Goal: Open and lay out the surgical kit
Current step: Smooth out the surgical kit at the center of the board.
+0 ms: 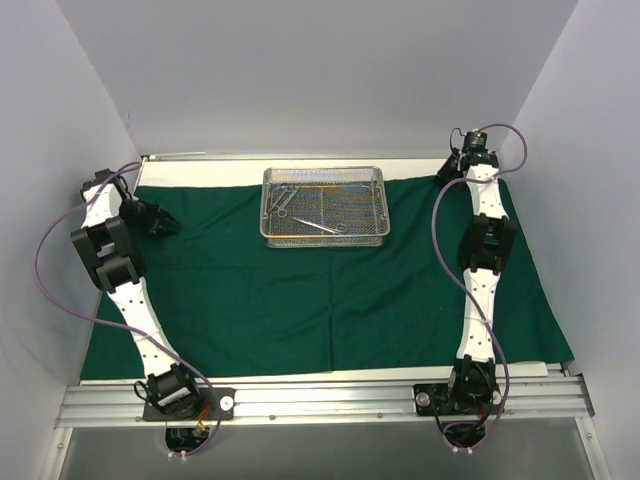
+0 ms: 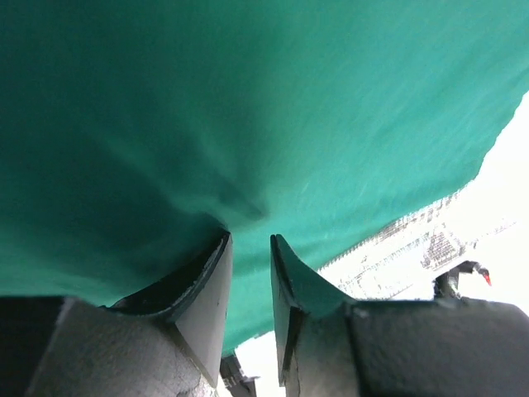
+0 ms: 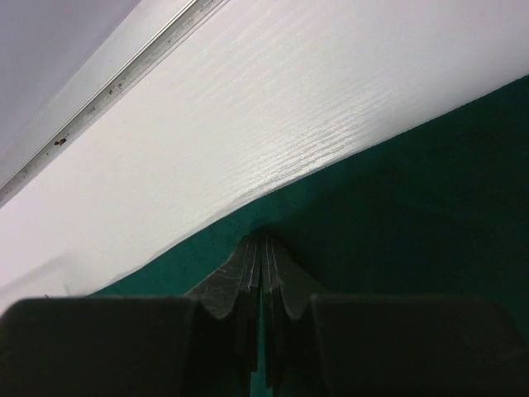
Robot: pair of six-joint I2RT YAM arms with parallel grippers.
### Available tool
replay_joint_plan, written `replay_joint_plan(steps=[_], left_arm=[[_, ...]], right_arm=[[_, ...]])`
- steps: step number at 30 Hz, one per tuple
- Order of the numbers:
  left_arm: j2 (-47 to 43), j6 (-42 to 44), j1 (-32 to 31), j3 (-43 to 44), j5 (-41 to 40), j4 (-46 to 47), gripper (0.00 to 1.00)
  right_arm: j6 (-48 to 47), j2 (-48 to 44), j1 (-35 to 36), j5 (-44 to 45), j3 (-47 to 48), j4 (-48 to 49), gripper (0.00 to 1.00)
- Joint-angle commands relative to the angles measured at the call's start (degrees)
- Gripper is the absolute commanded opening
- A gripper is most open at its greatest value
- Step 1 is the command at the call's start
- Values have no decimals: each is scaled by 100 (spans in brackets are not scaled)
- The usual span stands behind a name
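The dark green drape [image 1: 300, 300] lies spread flat over the table. The silver wire-mesh tray [image 1: 266, 212] stands on it at the back centre, with slim steel instruments [image 1: 318, 225] lying inside. My left gripper [image 1: 168, 224] hangs low over the drape's left rear part. In the left wrist view its jaws [image 2: 250, 238] stand a little apart with their tips at a small pucker in the cloth [image 2: 248, 99], and the washed-out table edge [image 2: 417, 244] shows to the right. My right gripper [image 1: 448, 168] is at the drape's back right corner. In the right wrist view it [image 3: 263, 236] is shut on the cloth edge [image 3: 430, 182].
A bare white table strip [image 3: 248, 124] runs behind the drape, ending at a metal rail [image 3: 124, 70] against the back wall. White walls close in on both sides. An aluminium rail [image 1: 320, 395] carries the arm bases at the front.
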Motion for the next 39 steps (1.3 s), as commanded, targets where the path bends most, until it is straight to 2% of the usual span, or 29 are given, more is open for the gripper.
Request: replay_joint_plan(steps=[1,6,9,13,17,24,25,28,29,31,39], left_arm=[[338,334,93,775,-524,-196,35],[94,369,102,724,-576,-135,36],[-442,422,49,460,-603,84,37],[-1005,448,-48,336,-647,190,40],[-989,361,-214,494,-454,348,41],[-664,-69,-733,117,-199,928,40],[-602,-114,-751,117,-199,946,40],[-234,-298,-777,336,-93,876,34],[-137,-342,-777,415,-58,815,33],[57,-430,-786,617,-14,832,33],[628,-588,-769,1312,127,630,32]], right_arm=[[-386,233,-39,366,-359,-974,1],[-561,-30,40,243,-394,-896,5],[-518,-303,66,94,-394,-807,10],[-325,-1100,84,41,-884,-500,17],[-289,-1867,154,207,-1667,-209,31],[-711,-2737,137,445,-2651,-279,40],[-728,-2816,119,410,-2705,-323,40],[-773,-2974,101,331,-3072,-464,12],[-773,-3045,101,331,-3266,-334,0],[-711,-3220,84,304,-3792,-184,0],[-729,-3239,-135,392,-4673,98,0]])
